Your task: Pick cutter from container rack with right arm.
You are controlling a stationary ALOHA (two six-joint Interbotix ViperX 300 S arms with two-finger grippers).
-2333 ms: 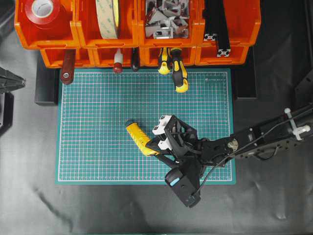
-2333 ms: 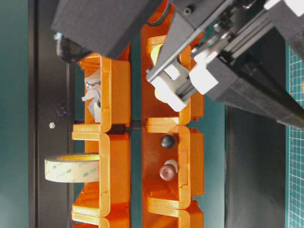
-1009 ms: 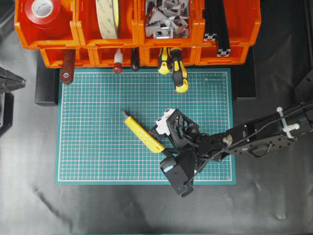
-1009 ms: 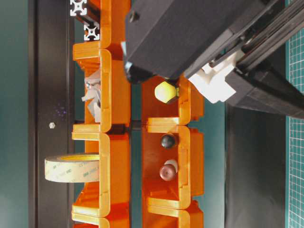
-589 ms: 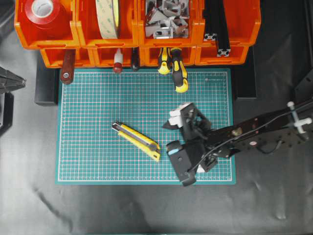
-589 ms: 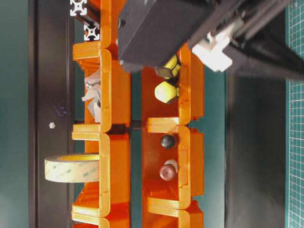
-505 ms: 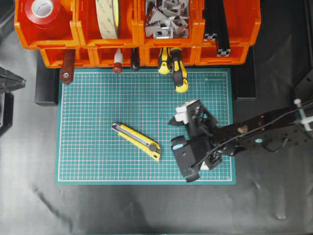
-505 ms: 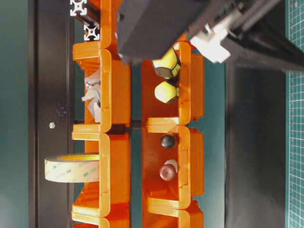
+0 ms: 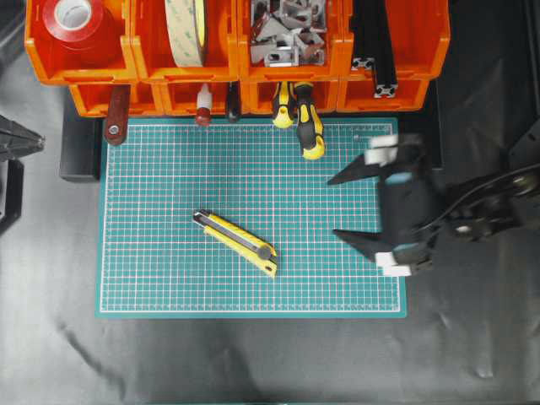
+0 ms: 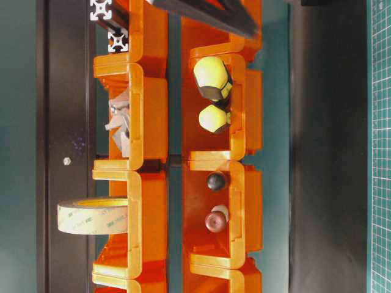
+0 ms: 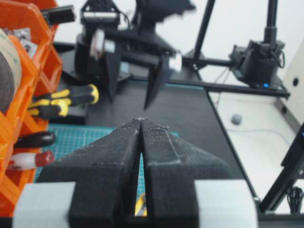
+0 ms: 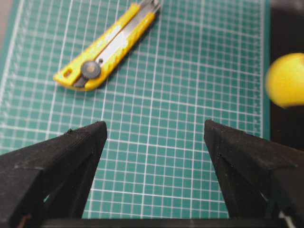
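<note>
Cutter: slim yellow snap-off utility knife [image 9: 235, 243] is lying diagonally on the green gridded cutting mat [image 9: 169, 278].
My right gripper [image 9: 346, 207]: I am holding it wide, empty, apart from it.
My left gripper [image 11: 141, 124]: pressed together.

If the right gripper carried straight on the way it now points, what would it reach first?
Probably the cutter. The open right gripper points across the cutting mat toward it, with bare mat between; height is unclear.

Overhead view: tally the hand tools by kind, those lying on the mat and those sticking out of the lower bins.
Cutter: 1
Yellow-and-black screwdrivers: 2
Other tool handles poking from the lower bins: 3
Total: 6
</note>
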